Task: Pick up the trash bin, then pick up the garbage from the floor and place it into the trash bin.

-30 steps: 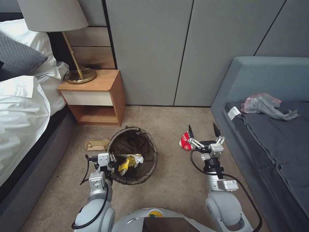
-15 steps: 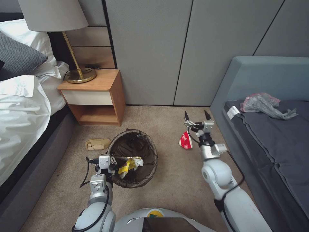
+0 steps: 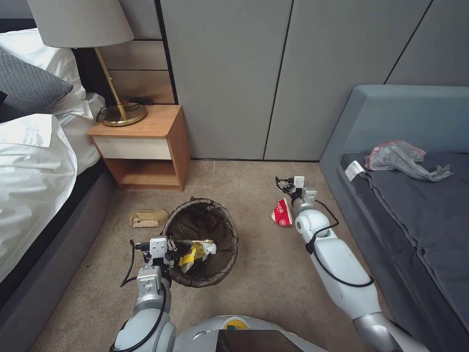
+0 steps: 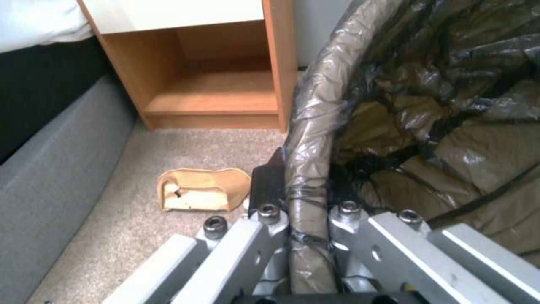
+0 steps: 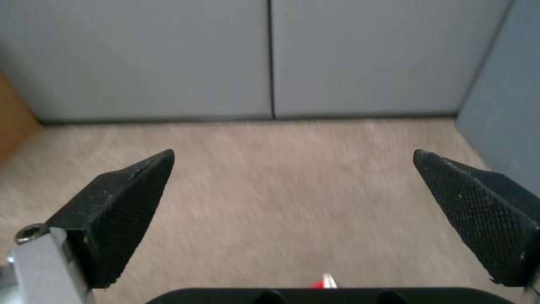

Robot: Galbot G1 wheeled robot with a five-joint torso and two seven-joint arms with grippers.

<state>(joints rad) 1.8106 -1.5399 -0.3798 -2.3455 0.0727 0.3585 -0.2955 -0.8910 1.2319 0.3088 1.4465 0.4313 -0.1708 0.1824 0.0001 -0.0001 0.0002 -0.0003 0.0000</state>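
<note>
Right gripper (image 5: 292, 211) has moved since a second ago: then it hung near, just right of the crushed red-and-white paper cup (image 3: 281, 213) with its black fingers pointing up, and now the right arm is stretched farther toward the grey wall (image 3: 273, 73), so the wrist sits just beyond and to the right of the cup. Its fingers (image 5: 121, 211) are spread wide with nothing between them but bare carpet (image 5: 292, 169), and a sliver of red shows at the near edge of the right wrist view. The cup lies where it lay before, on the floor between the trash bin (image 3: 201, 241) and the blue-grey sofa (image 3: 405, 205). Left gripper (image 4: 306, 202) stays clamped on the near-left rim of the bin, one finger outside and one inside the dark bag. Yellow wrappers and white tissue (image 3: 195, 251) rest inside the bin. A tan flat packet (image 3: 146, 218) lies just left of the bin, near the wooden nightstand (image 3: 144, 146).
</note>
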